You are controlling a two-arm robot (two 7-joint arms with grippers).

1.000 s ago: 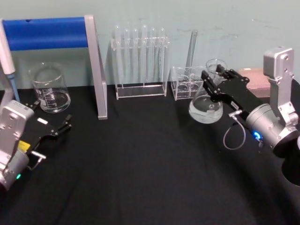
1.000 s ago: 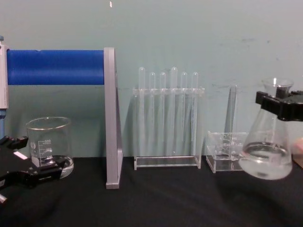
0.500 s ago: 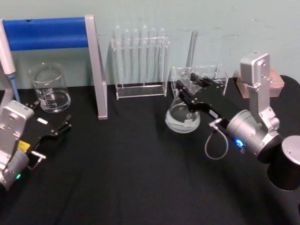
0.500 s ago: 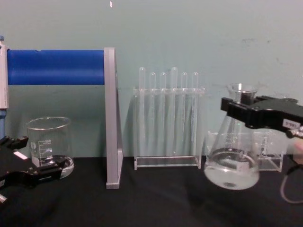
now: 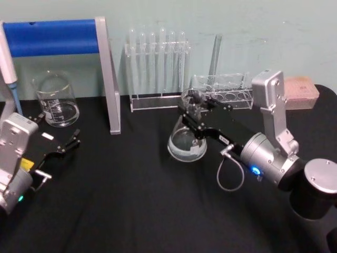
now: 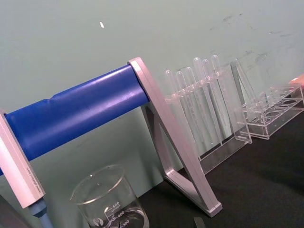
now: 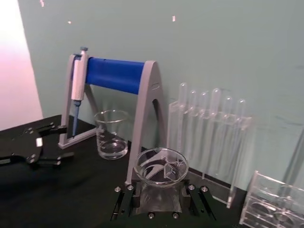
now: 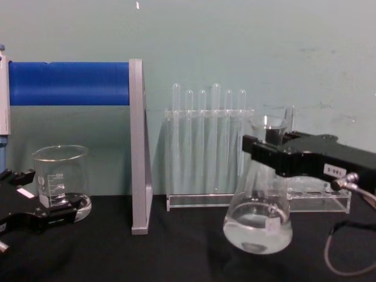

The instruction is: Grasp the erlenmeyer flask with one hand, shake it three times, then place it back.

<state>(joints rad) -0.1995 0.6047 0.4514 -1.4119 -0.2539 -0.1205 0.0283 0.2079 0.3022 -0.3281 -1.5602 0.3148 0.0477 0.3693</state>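
Note:
The erlenmeyer flask (image 5: pixel 187 141) is clear glass with a little liquid in its wide base (image 8: pixel 258 226). My right gripper (image 5: pixel 190 109) is shut on its narrow neck just under the rim, near the table's middle in front of the racks. From the chest the black fingers (image 8: pixel 265 154) clamp the neck and the flask stands upright, low over the black cloth; I cannot tell whether it touches. The right wrist view looks down on the flask's rim (image 7: pixel 160 167). My left gripper (image 5: pixel 60 145) rests open at the left, in front of the beaker.
A stand with a blue bar (image 5: pixel 52 37) and a glass beaker (image 5: pixel 55 100) are at the back left. A test tube rack (image 5: pixel 158 68) and a low clear rack (image 5: pixel 221 89) line the back wall. A pink box (image 5: pixel 300 97) sits at the back right.
My right gripper has carried the flask leftward and lower, from the right side of the table to in front of the test tube rack. The left arm has not moved.

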